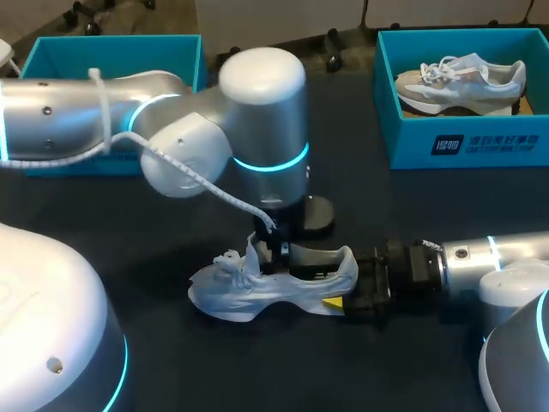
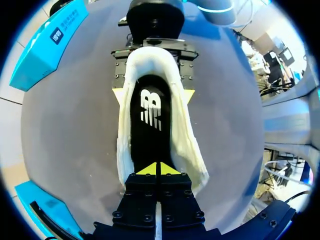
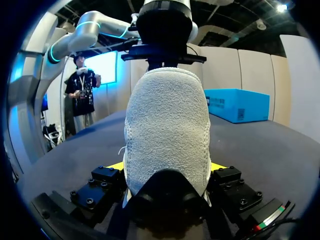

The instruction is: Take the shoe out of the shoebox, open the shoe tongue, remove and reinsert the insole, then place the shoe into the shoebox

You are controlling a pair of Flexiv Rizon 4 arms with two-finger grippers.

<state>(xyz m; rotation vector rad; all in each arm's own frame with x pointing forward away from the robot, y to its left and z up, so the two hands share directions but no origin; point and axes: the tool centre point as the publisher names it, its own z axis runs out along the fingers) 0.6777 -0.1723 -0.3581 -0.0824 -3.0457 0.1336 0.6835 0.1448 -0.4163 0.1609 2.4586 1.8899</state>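
Fingers first: left gripper (image 2: 157, 169) has its yellow tips pressed together with no gap showing, sitting at the front end of the shoe's mouth, just over the forward part of the black insole (image 2: 150, 117) (whether a thin edge is pinched between them cannot be told). The right gripper (image 3: 167, 170) has its fingers spread and clamped on the heel (image 3: 167, 125), a yellow tip against each flank. The shoe (image 1: 257, 292) stands on its sole on the table (image 1: 429, 206), outside any box. Head view: its long axis runs nine to three o'clock, toe at nine, heel at three. The right arm (image 1: 480, 257) comes in along that axis from three; the left arm (image 1: 86, 112) drops onto it from about eleven. The insole lies seated, running straight ahead from the left fingers to the heel. Judgement: this is the insole step, and the left fingers are nearer, so the pull likely goes up while the right steadies. One shoebox (image 1: 60, 53) sits at ten o'clock from the shoe. A second box (image 1: 480, 142) at two holds another shoe (image 1: 459, 81).
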